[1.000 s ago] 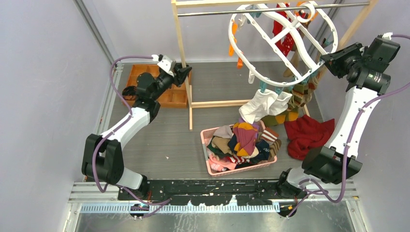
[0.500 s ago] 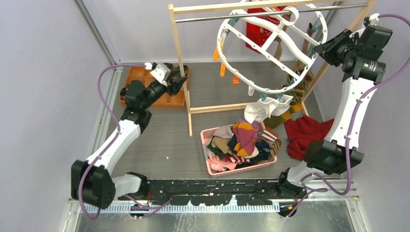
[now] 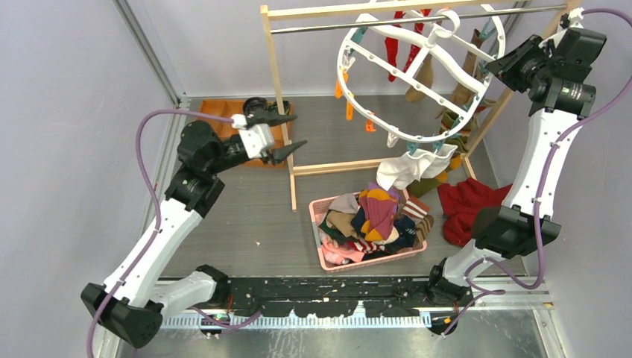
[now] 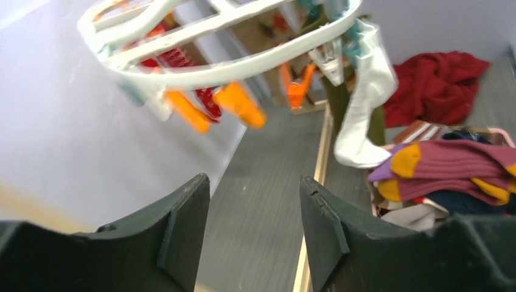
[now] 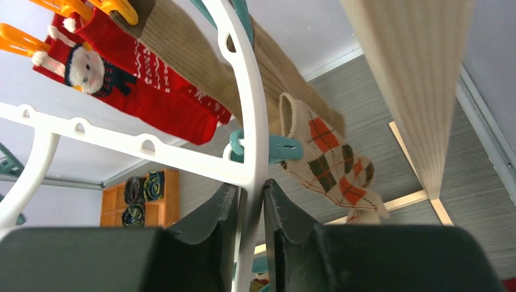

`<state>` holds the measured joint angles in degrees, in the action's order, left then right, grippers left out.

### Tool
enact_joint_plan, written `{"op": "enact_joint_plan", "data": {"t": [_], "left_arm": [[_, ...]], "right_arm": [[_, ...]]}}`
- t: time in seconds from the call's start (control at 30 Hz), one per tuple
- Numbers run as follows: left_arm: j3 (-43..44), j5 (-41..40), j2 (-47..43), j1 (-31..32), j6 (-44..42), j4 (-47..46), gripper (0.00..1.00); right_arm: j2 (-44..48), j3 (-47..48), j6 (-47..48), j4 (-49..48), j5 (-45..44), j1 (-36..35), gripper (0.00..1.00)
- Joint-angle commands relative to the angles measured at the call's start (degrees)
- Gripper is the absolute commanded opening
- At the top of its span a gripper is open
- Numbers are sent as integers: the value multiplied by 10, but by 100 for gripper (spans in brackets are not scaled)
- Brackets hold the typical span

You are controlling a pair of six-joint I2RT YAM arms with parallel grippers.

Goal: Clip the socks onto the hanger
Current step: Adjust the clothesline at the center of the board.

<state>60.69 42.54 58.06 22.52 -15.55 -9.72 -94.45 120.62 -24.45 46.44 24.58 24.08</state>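
The white oval hanger (image 3: 342, 67) hangs by its hook from the rack's metal rail. My right gripper (image 3: 498, 67) is shut on its right rim; in the right wrist view the white rim (image 5: 252, 121) runs down between the closed jaws of the gripper (image 5: 249, 198). A red patterned sock (image 5: 152, 91), a tan one and an argyle sock (image 5: 328, 158) hang from its pegs. A white sock (image 3: 406, 168) dangles from the near rim. More socks (image 3: 376, 212) are piled in a pink basket (image 3: 316, 231). My left gripper (image 3: 294, 130) is open and empty, left of the rack post.
The wooden rack (image 3: 277, 89) stands across the back, and its base bar lies on the floor. An orange tray (image 3: 216, 109) with black rolls sits behind my left arm. A red cloth (image 3: 473, 205) lies right of the basket. Orange pegs (image 4: 240, 103) hang under the hanger's rim.
My left arm has risen and moved towards the front beside the rack post, and its jaws have opened wider. My right gripper has lifted and turned the hanger, so the hung socks have swung.
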Motion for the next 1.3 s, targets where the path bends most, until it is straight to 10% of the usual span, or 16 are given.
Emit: {"op": "enact_joint_plan", "data": {"t": [0.0, 0.5, 1.27], "left_arm": [[121, -5, 35, 98, -218, 204, 58], [411, -58, 244, 198, -542, 414, 54], [586, -194, 398, 246, -686, 496, 36]], "right_arm": [[-5, 30, 28, -8, -7, -5, 17], [-7, 38, 34, 1, -3, -8, 17], [9, 12, 33, -6, 17, -8, 17]]}}
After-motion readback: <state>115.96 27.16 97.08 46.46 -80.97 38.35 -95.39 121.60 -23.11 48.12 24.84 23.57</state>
